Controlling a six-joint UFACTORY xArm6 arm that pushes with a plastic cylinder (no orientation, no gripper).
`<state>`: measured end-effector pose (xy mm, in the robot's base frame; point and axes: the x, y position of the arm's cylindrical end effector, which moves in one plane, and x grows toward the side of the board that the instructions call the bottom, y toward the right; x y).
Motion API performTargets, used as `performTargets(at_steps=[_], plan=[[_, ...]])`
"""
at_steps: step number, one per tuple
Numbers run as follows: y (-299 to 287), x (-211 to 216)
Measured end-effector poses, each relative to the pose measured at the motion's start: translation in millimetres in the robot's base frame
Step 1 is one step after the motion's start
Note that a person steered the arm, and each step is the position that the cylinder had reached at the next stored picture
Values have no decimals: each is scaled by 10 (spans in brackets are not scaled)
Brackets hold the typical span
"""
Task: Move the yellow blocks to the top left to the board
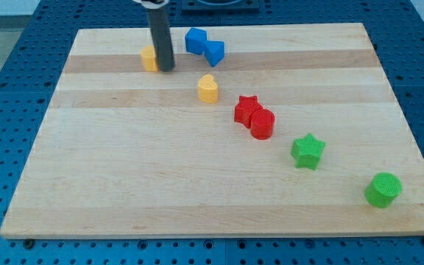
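A yellow block (pixel 149 58) sits near the board's top, left of centre, its shape partly hidden by the rod. My tip (pixel 165 69) rests on the board touching the right side of this block. A second yellow block, heart-shaped (pixel 207 88), lies below and to the right of my tip, apart from it.
Two blue blocks (pixel 196 40) (pixel 214 52) touch each other right of my tip. A red star (pixel 246 109) touches a red cylinder (pixel 262 124) mid-board. A green star (pixel 308 151) and a green cylinder (pixel 383 190) lie toward the view's bottom right. The wooden board (pixel 124 184) lies on a blue perforated table.
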<state>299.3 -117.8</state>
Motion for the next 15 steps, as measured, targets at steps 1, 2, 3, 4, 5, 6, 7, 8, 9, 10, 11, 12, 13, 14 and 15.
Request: performTargets(at_steps=[1, 2, 3, 4, 5, 6, 7, 8, 9, 10, 11, 12, 13, 14, 15], plan=[[-377, -153], [-668, -307], [-935, -493], [-1058, -555], [-998, -407], [-733, -60], [-174, 197], [430, 258], [949, 279], [1189, 362], [1189, 578], [1176, 680], [959, 715], [821, 908], [753, 1091]])
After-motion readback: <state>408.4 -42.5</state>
